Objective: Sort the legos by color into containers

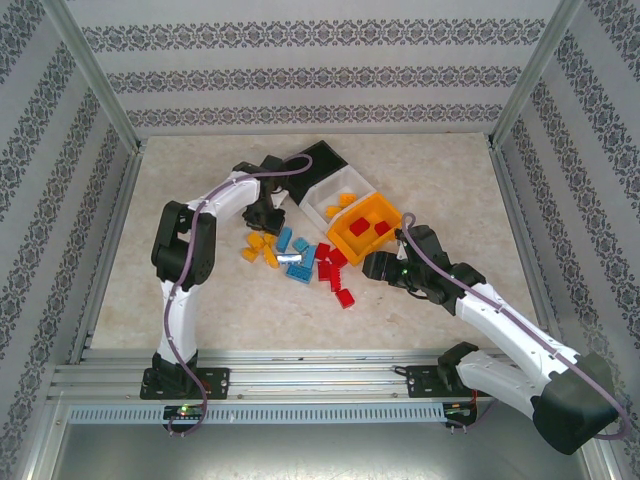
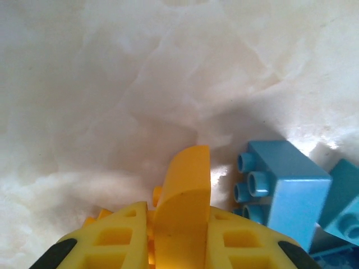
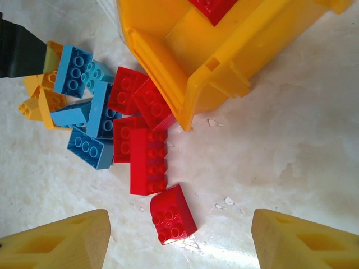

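**Sorting station: one brick gripped, loose bricks on desk**

The right tool (image 3: 180, 224) stands open above the desk (image 3: 291, 145), over red bricks (image 3: 148, 159) lying just beside the orange bin (image 3: 185, 50). Blue bricks (image 3: 92, 120) lie mixed alongside. Farther back, the left tool (image 2: 178, 221) is closed on a yellow brick (image 2: 185, 179). The orange bin holds red pieces and the white bin (image 1: 345, 180) yellow ones. The black bin (image 1: 320, 160) sits rearmost.

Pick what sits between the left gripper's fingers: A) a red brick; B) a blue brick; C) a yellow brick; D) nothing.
C: the left wrist view shows the left gripper shut on a yellow brick, while a blue brick lies off to the side on the table.
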Robot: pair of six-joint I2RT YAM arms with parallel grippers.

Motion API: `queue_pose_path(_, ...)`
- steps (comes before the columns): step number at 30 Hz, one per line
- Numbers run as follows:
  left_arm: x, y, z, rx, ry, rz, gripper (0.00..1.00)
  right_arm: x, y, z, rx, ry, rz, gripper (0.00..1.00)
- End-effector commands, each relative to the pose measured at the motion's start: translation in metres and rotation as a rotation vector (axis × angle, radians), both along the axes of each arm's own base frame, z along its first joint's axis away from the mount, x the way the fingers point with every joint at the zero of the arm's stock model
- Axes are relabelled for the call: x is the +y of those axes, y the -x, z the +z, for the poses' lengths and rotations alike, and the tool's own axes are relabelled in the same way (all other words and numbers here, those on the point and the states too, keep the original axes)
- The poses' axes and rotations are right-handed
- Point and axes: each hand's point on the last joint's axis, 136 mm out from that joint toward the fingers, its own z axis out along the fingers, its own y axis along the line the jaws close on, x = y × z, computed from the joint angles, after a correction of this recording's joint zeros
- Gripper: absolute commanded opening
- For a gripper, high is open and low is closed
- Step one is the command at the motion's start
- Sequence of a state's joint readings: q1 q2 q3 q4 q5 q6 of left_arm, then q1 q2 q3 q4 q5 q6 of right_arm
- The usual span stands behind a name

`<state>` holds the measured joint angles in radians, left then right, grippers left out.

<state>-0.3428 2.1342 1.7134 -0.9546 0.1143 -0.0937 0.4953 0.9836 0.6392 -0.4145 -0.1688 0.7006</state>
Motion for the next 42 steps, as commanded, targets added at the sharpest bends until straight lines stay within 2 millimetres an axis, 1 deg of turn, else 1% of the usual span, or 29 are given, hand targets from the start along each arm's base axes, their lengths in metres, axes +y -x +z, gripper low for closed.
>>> queue_pose_path(1, -0.005, -0.017, 0.063, -0.119, 0.100, 0.072, 0.18, -0.003, -0.003, 0.009, -0.047, 0.015, -0.002, 0.68)
queue_pose_path(3, -0.015, -0.023, 0.083, -0.166, 0.169, 0.097, 0.18, -0.007, -0.003, 0.010, -0.053, 0.019, -0.013, 0.68)
queue_pose_path(7, -0.043, -0.038, 0.118, -0.239, 0.359, 0.141, 0.19, -0.014, -0.001, 0.011, -0.063, 0.014, -0.033, 0.68)
queue_pose_path(9, -0.059, -0.046, 0.132, -0.265, 0.456, 0.158, 0.19, -0.017, -0.001, 0.012, -0.067, 0.012, -0.045, 0.68)
queue_pose_path(12, -0.085, -0.059, 0.143, -0.285, 0.588, 0.178, 0.19, -0.020, 0.000, 0.013, -0.072, 0.008, -0.051, 0.68)
queue_pose_path(14, -0.101, -0.067, 0.142, -0.288, 0.636, 0.185, 0.19, -0.022, 0.001, 0.013, -0.070, 0.008, -0.055, 0.68)
queue_pose_path(18, -0.127, -0.081, 0.125, -0.272, 0.638, 0.163, 0.20, -0.023, 0.005, 0.014, -0.067, 0.008, -0.053, 0.68)
queue_pose_path(21, -0.142, -0.089, 0.111, -0.256, 0.618, 0.147, 0.20, -0.027, 0.009, 0.013, -0.065, 0.011, -0.058, 0.68)
queue_pose_path(23, -0.148, -0.093, 0.104, -0.250, 0.600, 0.140, 0.20, -0.029, 0.011, 0.012, -0.066, 0.014, -0.065, 0.68)
queue_pose_path(26, -0.151, -0.098, 0.091, -0.236, 0.561, 0.133, 0.22, -0.032, 0.013, 0.011, -0.067, 0.012, -0.074, 0.68)
queue_pose_path(27, -0.153, -0.099, 0.088, -0.233, 0.552, 0.130, 0.24, -0.033, 0.013, 0.011, -0.067, 0.012, -0.076, 0.68)
queue_pose_path(28, -0.153, -0.100, 0.085, -0.228, 0.541, 0.129, 0.25, -0.033, 0.013, 0.011, -0.066, 0.012, -0.076, 0.68)
queue_pose_path(32, -0.151, -0.103, 0.079, -0.230, 0.513, 0.129, 0.26, -0.033, 0.013, 0.011, -0.065, 0.010, -0.076, 0.68)
queue_pose_path(34, -0.150, -0.103, 0.076, -0.228, 0.505, 0.129, 0.31, -0.033, 0.013, 0.011, -0.064, 0.009, -0.076, 0.68)
queue_pose_path(40, -0.148, -0.099, 0.083, -0.231, 0.497, 0.115, 0.45, -0.031, 0.012, 0.011, -0.063, 0.003, -0.076, 0.68)
queue_pose_path(42, -0.145, -0.097, 0.086, -0.234, 0.489, 0.111, 0.46, -0.031, 0.011, 0.011, -0.064, -0.001, -0.077, 0.68)
